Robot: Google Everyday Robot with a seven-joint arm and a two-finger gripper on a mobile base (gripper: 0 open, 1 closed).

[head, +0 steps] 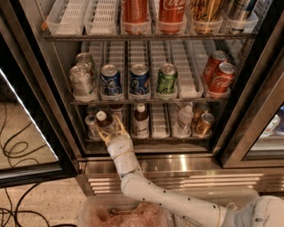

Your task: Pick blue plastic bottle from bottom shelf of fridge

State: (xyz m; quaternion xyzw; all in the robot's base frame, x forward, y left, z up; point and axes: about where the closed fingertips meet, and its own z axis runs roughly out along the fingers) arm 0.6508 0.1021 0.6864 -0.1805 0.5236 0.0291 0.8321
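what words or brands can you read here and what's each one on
"Coca-Cola", white script, partly cut off: on the red container on the top rack.
Similar script on the red cans, middle rack: too blurred to read.
Labels on the blue plastic bottle and the other cans: unreadable.
The gripper, at that bottle on the bottom shelf: no text.

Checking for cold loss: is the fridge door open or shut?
Open: the hand reaches inside the fridge to the bottle on the bottom shelf.
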